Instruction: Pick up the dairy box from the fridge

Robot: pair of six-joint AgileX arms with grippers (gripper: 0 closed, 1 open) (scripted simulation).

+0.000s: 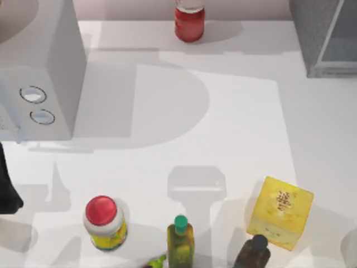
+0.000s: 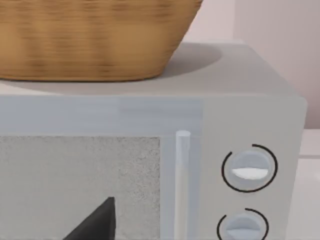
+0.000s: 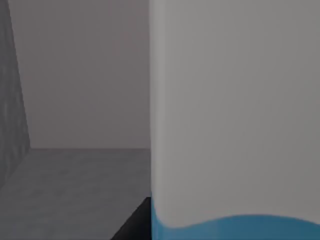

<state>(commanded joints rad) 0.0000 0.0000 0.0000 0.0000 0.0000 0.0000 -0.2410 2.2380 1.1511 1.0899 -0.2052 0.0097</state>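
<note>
White worktop carries the fridge (image 1: 326, 36) at its far right corner; inside it, the dairy box (image 3: 235, 115) stands close before the right hand's camera. Whether either hand is apart or together, I cannot tell.

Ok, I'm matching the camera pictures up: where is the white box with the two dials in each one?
Top view: the white box stands at the table's left side, towards the far edge.
Left wrist view: the white box is seen front-on and close, with a woven basket on top.
Right wrist view: this one faces the carton inside the fridge instead.
Shared landmark: the two round dials, in the top and left wrist views.
</note>
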